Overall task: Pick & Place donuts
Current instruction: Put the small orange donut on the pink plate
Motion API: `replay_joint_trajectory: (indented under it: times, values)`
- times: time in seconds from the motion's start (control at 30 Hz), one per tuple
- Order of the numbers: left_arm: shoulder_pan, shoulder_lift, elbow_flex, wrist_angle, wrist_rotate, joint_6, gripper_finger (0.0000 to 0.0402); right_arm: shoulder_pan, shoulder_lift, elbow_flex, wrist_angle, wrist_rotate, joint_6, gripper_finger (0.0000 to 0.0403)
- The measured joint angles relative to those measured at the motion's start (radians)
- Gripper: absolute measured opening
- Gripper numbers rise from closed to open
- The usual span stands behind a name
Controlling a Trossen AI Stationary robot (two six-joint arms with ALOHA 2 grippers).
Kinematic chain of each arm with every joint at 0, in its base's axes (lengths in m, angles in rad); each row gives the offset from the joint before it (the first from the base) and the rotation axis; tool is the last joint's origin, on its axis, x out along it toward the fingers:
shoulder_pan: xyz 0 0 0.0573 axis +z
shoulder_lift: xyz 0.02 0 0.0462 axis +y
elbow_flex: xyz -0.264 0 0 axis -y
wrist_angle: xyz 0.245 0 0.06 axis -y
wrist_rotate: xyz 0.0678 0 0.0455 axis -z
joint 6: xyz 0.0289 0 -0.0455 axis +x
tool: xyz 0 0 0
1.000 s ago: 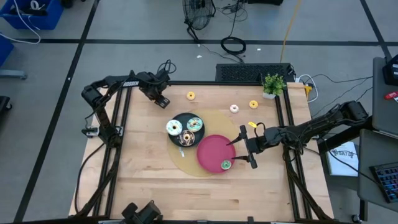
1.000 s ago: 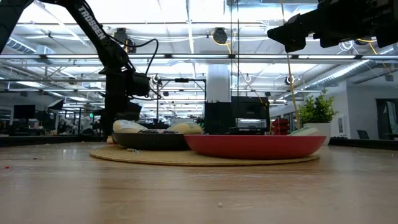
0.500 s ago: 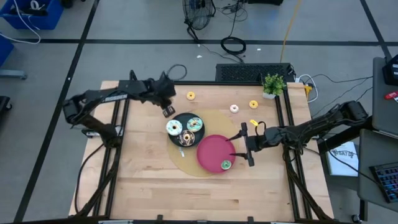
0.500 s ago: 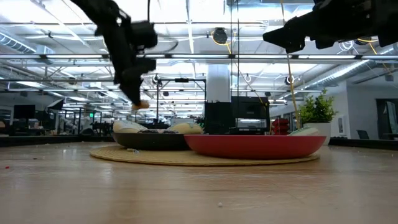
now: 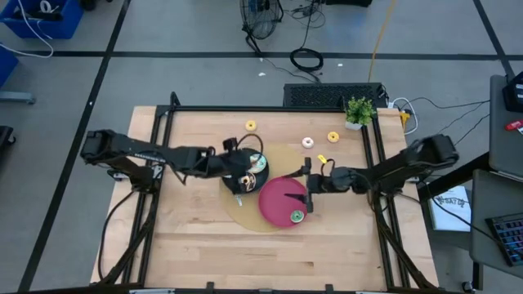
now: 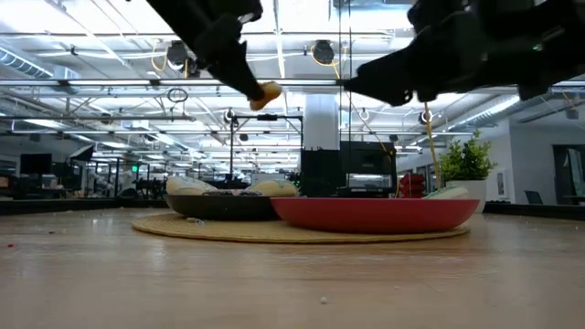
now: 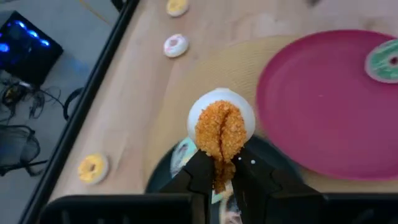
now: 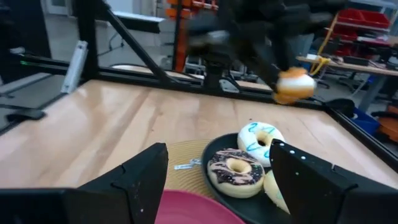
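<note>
My left gripper (image 7: 221, 177) is shut on an orange-crumbed donut with a white underside (image 7: 221, 124), high above the black plate (image 5: 235, 181). In the low view this donut (image 6: 267, 93) hangs well over the plates. The black plate holds a chocolate donut (image 8: 235, 169) and a white teal-drizzled one (image 8: 261, 137). My right gripper (image 5: 306, 189) is open, hovering over the right edge of the red plate (image 5: 278, 200). That plate carries a green donut (image 5: 297, 216). Loose on the table lie an orange donut (image 5: 250, 125), a pink one (image 5: 307, 142) and a yellow one (image 5: 333, 137). My left gripper pinches the orange donut between its two fingers at the rim nearest the wrist (image 7: 219, 163). The donut sticks out beyond the fingertips, its crumbed face toward the wrist camera. It is lifted clear, above the black plate.
Both plates sit on a round woven mat (image 5: 286, 155) near the table's middle. A small potted plant (image 5: 358, 110) stands at the far right corner. A black frame rail (image 5: 270, 109) runs around the table. Bare wood lies toward the near edge (image 5: 270, 253).
My left arm has swung from the far left part of the table toward the middle, carrying the orange donut upward and over the black plate. My right gripper has drifted toward the table's left, over the red plate's right edge.
</note>
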Motion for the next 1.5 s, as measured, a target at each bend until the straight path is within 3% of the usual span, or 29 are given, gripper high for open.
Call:
replay_joint_trajectory:
  times: [0.2,0.43,0.63,0.8,1.2,1.5]
  values:
    - [-0.048,0.023,0.029,-0.023,-0.016,-0.06,0.0051,-0.034,0.141,0.117,-0.02,-0.001,-0.033,0.0265]
    - [-0.057,0.053,0.038,-0.096,0.03,-0.082,0.0051,-0.078,0.198,0.258,-0.171,-0.001,-0.071,0.0265]
    - [-0.079,0.058,0.038,-0.093,0.039,-0.077,0.0051,-0.121,0.213,0.296,-0.207,-0.013,-0.072,0.0265]
    - [-0.085,0.059,0.038,-0.103,0.037,-0.079,0.0051,-0.155,0.244,0.328,-0.203,-0.108,-0.046,0.0265]
    - [-0.084,0.059,0.038,-0.118,0.034,-0.103,0.0051,-0.154,0.36,0.443,-0.215,-0.145,-0.064,0.0265]
    - [-0.084,0.058,0.038,-0.138,0.034,-0.119,0.0051,-0.156,0.366,0.449,-0.21,-0.16,-0.064,0.0265]
